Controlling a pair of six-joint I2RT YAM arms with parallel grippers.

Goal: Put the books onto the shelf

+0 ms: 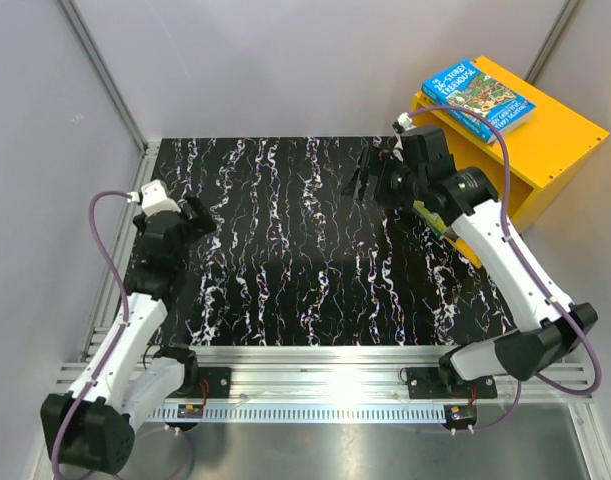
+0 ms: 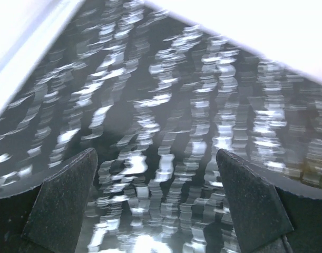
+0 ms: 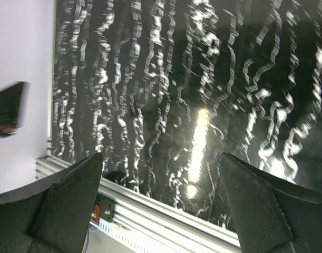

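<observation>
I count two arms, two grippers, one shelf (image 1: 570, 135) and, as far as I can see, two books. The shelf is yellow and stands at the far right of the black marbled mat (image 1: 275, 250). One blue book (image 1: 478, 97) lies flat on the shelf's top, cover up, askew to its edges. A second book, the green book (image 1: 432, 214), shows only a green-and-yellow sliver behind my right forearm, at the shelf's open front (whether it stands inside the shelf or only leans there, I cannot tell).

My right gripper (image 1: 362, 181) hangs over the far part of the mat, left of the shelf, its jaws spread wide with nothing between them. In its wrist view the two fingers (image 3: 71, 200) frame bare mat and an aluminium rail (image 3: 150, 203) along the mat's edge. The blue book is to the right of this gripper and farther back, up on the shelf and apart from it. The green book is nearer, just right of my wrist.

My left gripper (image 1: 197, 216) sits at the left side of the mat, jaws likewise wide apart and empty. Its wrist view shows only blurred mat between the fingers (image 2: 66, 200). Both books are well apart from it, across the mat to the right.
</observation>
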